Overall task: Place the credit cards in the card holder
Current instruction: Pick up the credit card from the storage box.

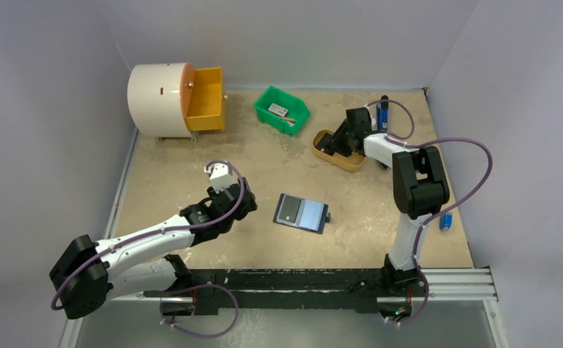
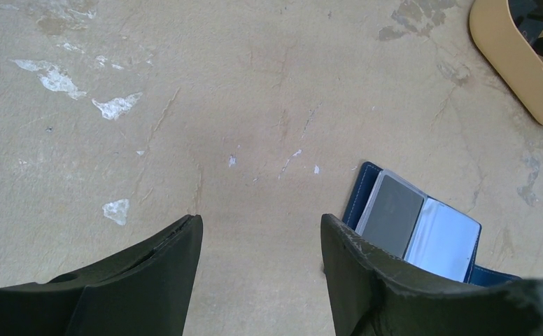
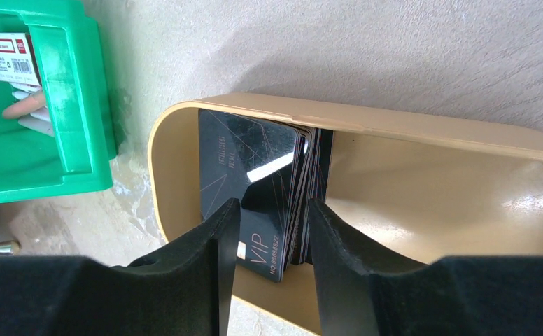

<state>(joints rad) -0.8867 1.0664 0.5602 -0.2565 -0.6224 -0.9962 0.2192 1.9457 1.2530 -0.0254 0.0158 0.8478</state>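
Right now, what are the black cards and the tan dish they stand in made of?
The black cards look like glossy plastic: thin, stiff, with a bright glint and printed lettering. The tan dish looks like smooth moulded plastic, judging by its rounded rim and soft shine, though glazed ceramic can't be ruled out.

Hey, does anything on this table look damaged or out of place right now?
Only small things. The table top is chipped, with white patches where the surface has flaked. The card holder lies open and slightly askew in the middle. The cards stand on edge, bunched at one end of the tan tray.
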